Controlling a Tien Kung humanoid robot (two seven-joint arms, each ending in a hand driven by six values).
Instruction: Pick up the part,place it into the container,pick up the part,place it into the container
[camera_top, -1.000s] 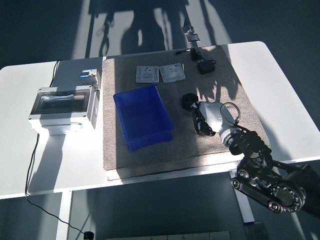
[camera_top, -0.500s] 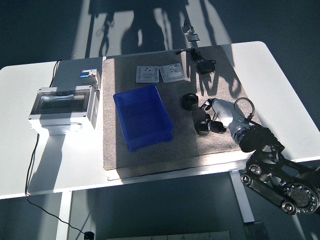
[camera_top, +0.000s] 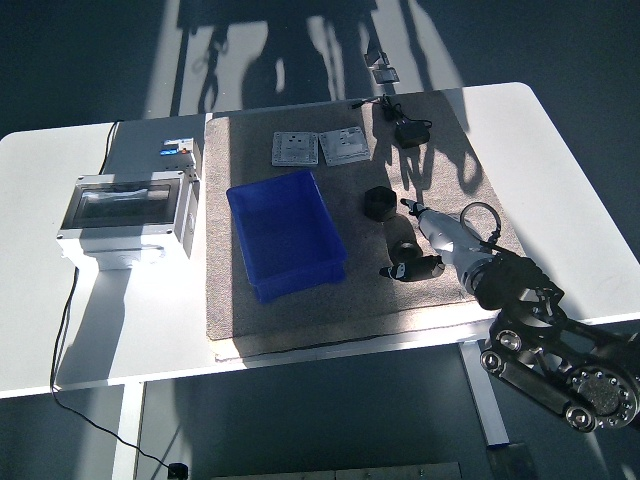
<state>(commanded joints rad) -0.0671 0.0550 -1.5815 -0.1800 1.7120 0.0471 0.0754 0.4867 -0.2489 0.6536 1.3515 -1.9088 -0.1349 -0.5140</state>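
1. the right hand (camera_top: 425, 245) comes in from the lower right corner and sits over the right side of the brown mat (camera_top: 300, 310), fingers pointing roughly toward the blue container.
2. honestly can't tell if the fingers are gripping anything. there's a small dark bit at the fingertips (camera_top: 403, 270), but it's too murky to say whether that's a part or just the fingers themselves.
3. a black part (camera_top: 378, 203) lies on the mat just up-left of the hand, apart from it, between the hand and the container.
4. the blue container (camera_top: 287, 233) sits mid-mat, tilted a bit, and looks like it has nothing in it.
5. two grey switch plates (camera_top: 320, 148) lie side by side behind the container, with a black adapter (camera_top: 411, 131) and its cable near the mat's far right corner.
6. a grey electrical box (camera_top: 128, 213) with a clear lid stands on the white table (camera_top: 560, 160), left of the mat.
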